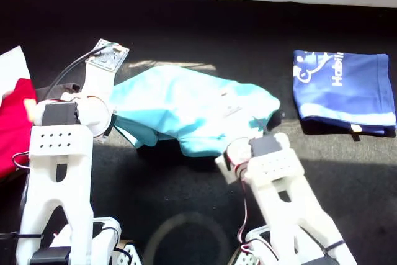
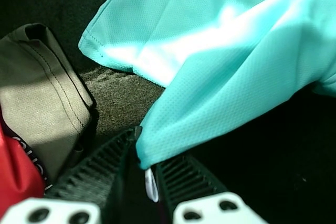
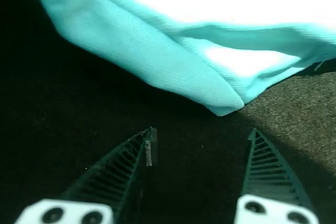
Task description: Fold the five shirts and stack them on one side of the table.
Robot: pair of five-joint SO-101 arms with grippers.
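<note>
My left jaws are clamped on an edge of the turquoise shirt (image 1: 192,113), which lies rumpled mid-surface. My right jaws stand apart, just short of its near corner. To fold well, I judge I should bite that corner fully, then lift both ends level so the cloth carries over flat. The folded blue shirt (image 1: 344,91) sits at two o'clock, the red shirt (image 1: 12,128) and a grey cloth (image 2: 42,93) at nine. Open surface (image 1: 186,29) lies toward twelve.

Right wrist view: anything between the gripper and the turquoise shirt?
In that view, only bare dark table separates the open right gripper from the turquoise shirt.
</note>
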